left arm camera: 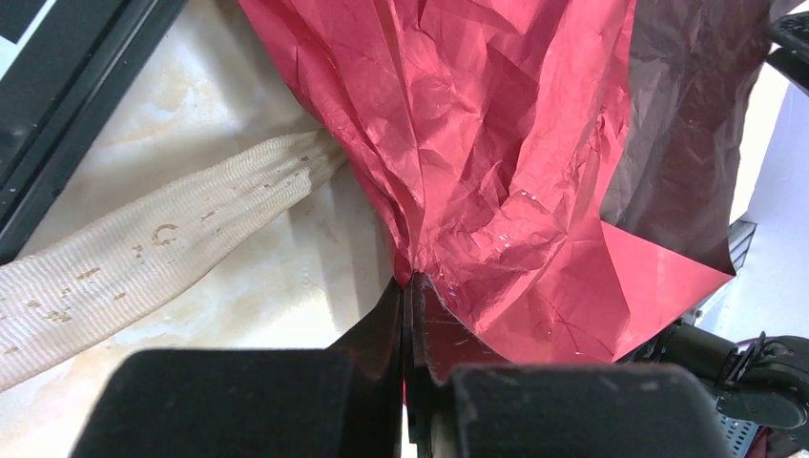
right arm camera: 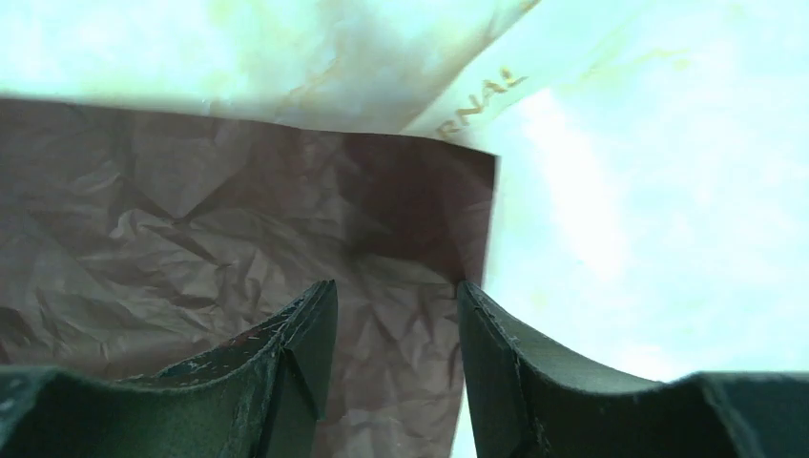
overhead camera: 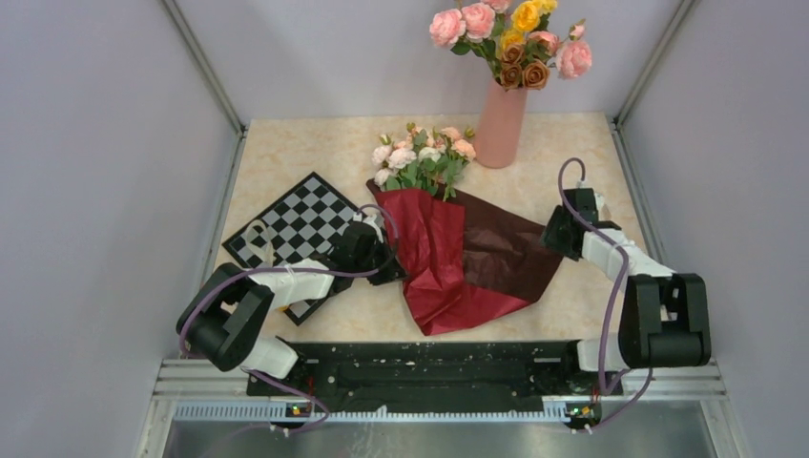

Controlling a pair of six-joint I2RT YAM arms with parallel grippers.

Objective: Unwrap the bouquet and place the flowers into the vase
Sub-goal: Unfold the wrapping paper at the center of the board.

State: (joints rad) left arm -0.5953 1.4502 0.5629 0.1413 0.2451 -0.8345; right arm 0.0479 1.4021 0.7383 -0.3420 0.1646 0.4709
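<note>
The bouquet lies mid-table with its dark red paper [overhead camera: 441, 262] spread open; the darker sheet [overhead camera: 506, 250] fans out to the right. The flowers [overhead camera: 420, 157], small pale pink and white blooms with green leaves, poke out of the paper's far end, beside the vase [overhead camera: 500, 129]. My left gripper [overhead camera: 385, 261] is at the paper's left edge, shut on a pinch of red paper [left arm camera: 477, 143] at its fingertips [left arm camera: 411, 286]. My right gripper [overhead camera: 559, 233] is open at the darker sheet's right edge [right arm camera: 238, 229], with the paper lying behind its fingers [right arm camera: 396, 296] and not gripped.
The salmon-pink vase holds larger pink, yellow and brown roses [overhead camera: 510, 38]. A chessboard [overhead camera: 296, 224] lies left of the bouquet, partly under my left arm. A cream ribbon [left arm camera: 143, 258] lies loose on the table left of the paper, and a lettered strip of ribbon [right arm camera: 482, 93] shows beyond the darker sheet.
</note>
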